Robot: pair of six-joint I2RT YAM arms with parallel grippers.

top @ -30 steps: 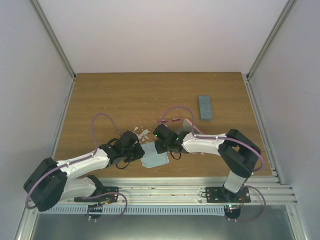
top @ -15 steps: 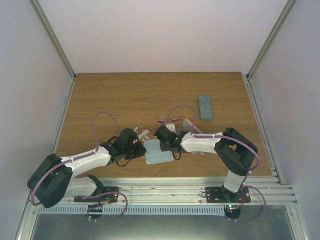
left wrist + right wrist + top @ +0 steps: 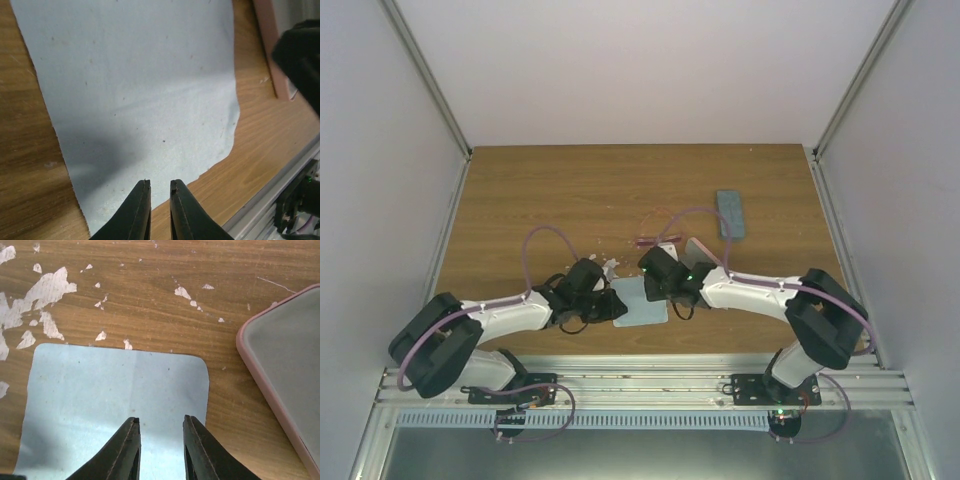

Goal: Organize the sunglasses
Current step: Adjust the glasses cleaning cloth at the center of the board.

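Top external: thin pink-framed sunglasses [image 3: 655, 241] (lenses unclear); left jaws narrow, right jaws wider, empty.

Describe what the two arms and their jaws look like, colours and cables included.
The left arm and right arm match: white shells on the long links, bulky black housings at the joints, black wrists. A thin mauve cable loops free along each arm. The jaws are black, narrow and tapered to blunt tips. Each arm stands on a black base bolted to a silver rail.
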